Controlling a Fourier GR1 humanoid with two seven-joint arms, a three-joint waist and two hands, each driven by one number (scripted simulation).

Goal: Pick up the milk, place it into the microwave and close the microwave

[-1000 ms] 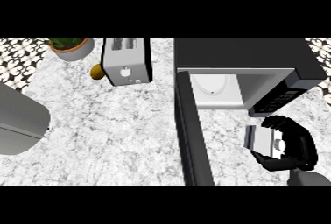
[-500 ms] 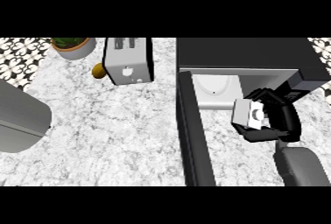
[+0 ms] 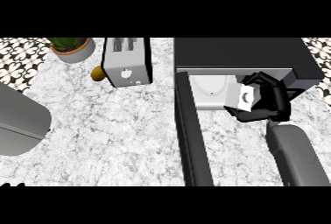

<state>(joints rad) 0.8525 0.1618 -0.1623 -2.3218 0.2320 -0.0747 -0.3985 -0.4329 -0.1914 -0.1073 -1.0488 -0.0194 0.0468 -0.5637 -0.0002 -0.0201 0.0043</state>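
Milk at the microwave's mouth

Right hand curled round the milk, thumb and fingers wrapped about the white carton, held just at the open front of the microwave, over its pale inner floor. Microwave door swung wide, stretching toward the view's lower edge. Left hand barely in view, just fingertips at the lower left edge. Elsewhere on the marble counter: toaster, potted plant, small brown item beside the toaster.

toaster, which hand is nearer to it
Right; the left hand is farther off, just its fingertips showing at the view's lower left edge. The right hand is far right, at the microwave.
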